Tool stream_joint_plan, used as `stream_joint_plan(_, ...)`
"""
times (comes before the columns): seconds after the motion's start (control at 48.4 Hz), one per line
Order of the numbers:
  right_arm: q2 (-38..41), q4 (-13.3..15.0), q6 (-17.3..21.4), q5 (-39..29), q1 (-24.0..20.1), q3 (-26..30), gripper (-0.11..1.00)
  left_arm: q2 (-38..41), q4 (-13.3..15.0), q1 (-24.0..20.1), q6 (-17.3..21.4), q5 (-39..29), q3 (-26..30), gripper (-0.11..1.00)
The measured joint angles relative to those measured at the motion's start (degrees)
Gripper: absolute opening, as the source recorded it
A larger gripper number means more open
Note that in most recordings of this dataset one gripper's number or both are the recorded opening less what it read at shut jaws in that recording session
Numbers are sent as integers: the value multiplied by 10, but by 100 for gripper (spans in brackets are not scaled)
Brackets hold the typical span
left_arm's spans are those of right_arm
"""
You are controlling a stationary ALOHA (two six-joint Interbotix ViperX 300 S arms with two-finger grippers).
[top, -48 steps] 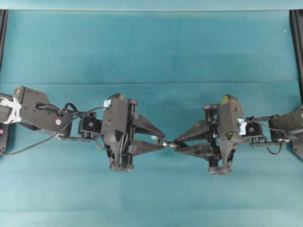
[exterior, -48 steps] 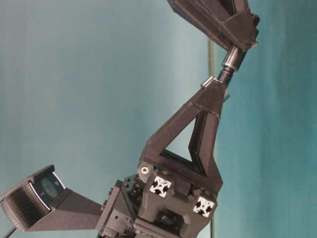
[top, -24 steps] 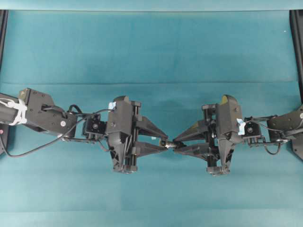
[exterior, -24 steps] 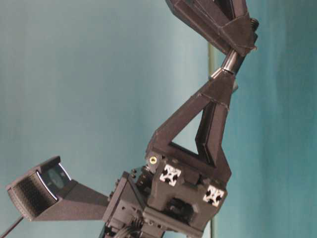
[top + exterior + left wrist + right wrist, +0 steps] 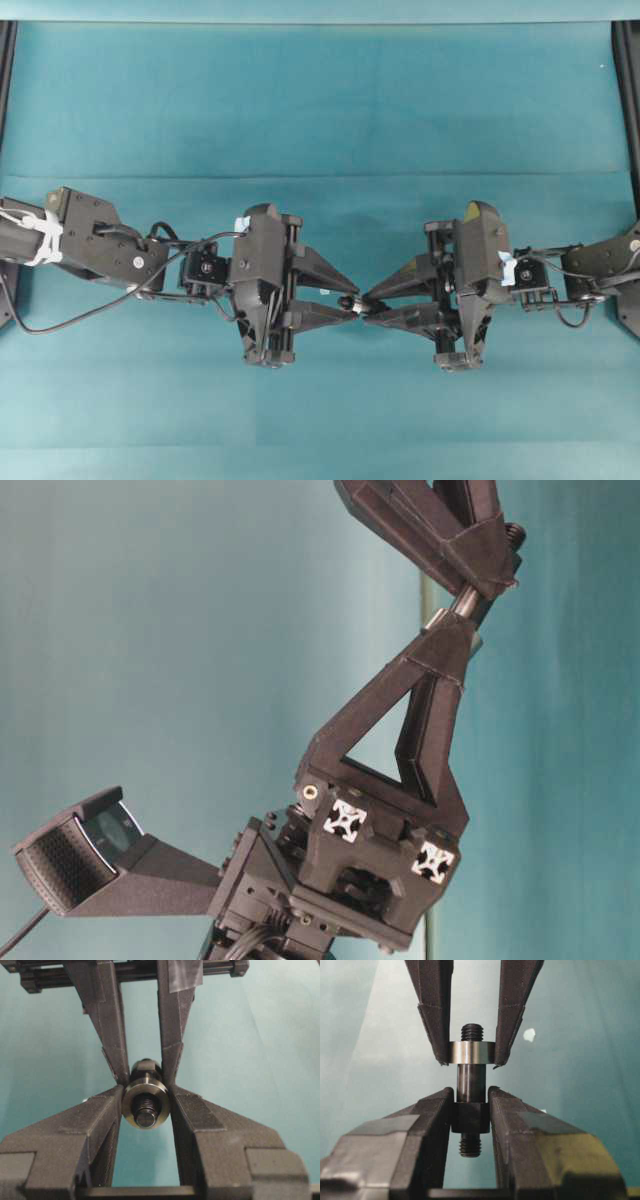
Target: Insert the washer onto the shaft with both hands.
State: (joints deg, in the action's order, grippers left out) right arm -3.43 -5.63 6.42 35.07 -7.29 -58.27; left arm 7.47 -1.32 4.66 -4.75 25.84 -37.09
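The right claw (image 5: 470, 1115) squeezes the shaft (image 5: 471, 1082), which points straight at the left claw (image 5: 146, 1102). That claw grips the washer (image 5: 471, 1052), already on the shaft's threaded tip.

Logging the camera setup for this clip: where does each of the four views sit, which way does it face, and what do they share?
Overhead: above the table, looking straight down; both arms meet mid-frame, left gripper, right gripper.
Table-level: low, looking across the arms; one gripper body and a wrist camera fill the foreground.
Left wrist: behind the left fingers, facing the threaded tip of the shaft poking through the washer.
Right wrist: behind the right fingers, facing the same pair side-on.
Shared: both wrist views show the washer on the shaft.
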Motion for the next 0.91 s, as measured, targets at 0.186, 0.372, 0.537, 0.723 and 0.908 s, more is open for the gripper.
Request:
stream_joint_plan(0.186, 3, 0, 0, 4, 1, 4, 0, 8, 1, 0, 0, 0, 8, 37)
stream_joint_plan(0.372, 7, 0, 0, 6, 1, 8, 0, 12, 0, 0, 1, -1, 13, 37)
stream_joint_plan(0.537, 9, 0, 0, 11, 1, 7, 0, 14, 1, 1, 4, -4, 15, 37)
stream_joint_plan(0.723, 10, 0, 0, 11, 1, 7, 0, 14, 1, 1, 4, -5, 16, 37)
stream_joint_plan(0.908, 11, 0, 0, 11, 1, 7, 0, 14, 0, 0, 1, -7, 18, 37)
